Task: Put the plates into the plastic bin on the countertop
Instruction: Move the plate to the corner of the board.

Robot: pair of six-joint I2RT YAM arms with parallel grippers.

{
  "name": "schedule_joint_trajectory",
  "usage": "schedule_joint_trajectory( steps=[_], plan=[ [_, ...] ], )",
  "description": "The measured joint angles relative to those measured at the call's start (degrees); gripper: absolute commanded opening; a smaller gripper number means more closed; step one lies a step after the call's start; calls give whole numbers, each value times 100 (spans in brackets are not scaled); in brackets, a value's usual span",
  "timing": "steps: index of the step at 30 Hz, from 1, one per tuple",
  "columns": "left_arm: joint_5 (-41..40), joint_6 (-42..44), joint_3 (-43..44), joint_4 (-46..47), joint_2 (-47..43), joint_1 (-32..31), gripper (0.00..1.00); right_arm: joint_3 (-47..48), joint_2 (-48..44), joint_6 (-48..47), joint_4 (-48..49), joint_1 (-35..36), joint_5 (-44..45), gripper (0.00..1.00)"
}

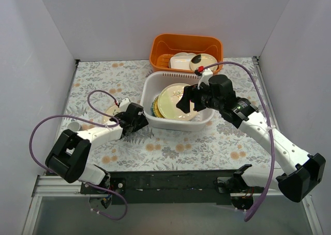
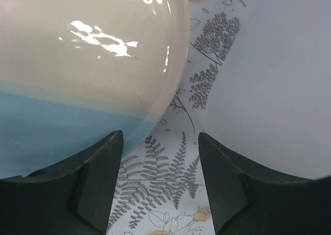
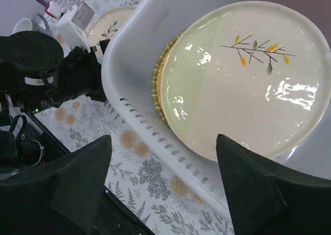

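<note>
The white plastic bin (image 1: 155, 82) stands mid-table on the floral countertop (image 1: 170, 147). In it a cream plate with a leaf sprig (image 3: 243, 74) lies on top of a yellow woven-look plate (image 3: 158, 85). My right gripper (image 1: 187, 101) hangs open and empty over the bin's near wall (image 3: 155, 136); it also shows in the right wrist view (image 3: 164, 139). A cream-and-light-blue plate (image 2: 77, 64) lies on the cloth left of the bin. My left gripper (image 2: 160, 136) is open just at its edge, and only cloth lies between the fingers. In the top view the left gripper (image 1: 135, 122) hides most of that plate.
An orange basket (image 1: 160, 46) with more dishes stands behind the bin. A small white cup (image 1: 74, 126) sits at the far left. The bin's outer wall (image 2: 269, 79) is close on the left gripper's right. White walls close in the table on three sides.
</note>
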Motion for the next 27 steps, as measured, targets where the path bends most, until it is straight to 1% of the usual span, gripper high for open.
schedule_joint_trajectory(
  steps=[8, 14, 22, 27],
  plan=[
    [-122, -533, -313, 155, -269, -420, 61, -216, -195, 7, 20, 0, -129, 89],
    [-402, -957, -426, 68, -398, -940, 61, -564, -264, 42, 98, 0, -365, 89],
    [-623, -1388, -219, -328, -271, -2041, 61, -1368, -686, 177, 160, 0, -686, 89],
    [-662, -1628, 76, -520, 4, -2809, 62, -1725, -1191, 223, 179, 22, -863, 89]
  ],
)
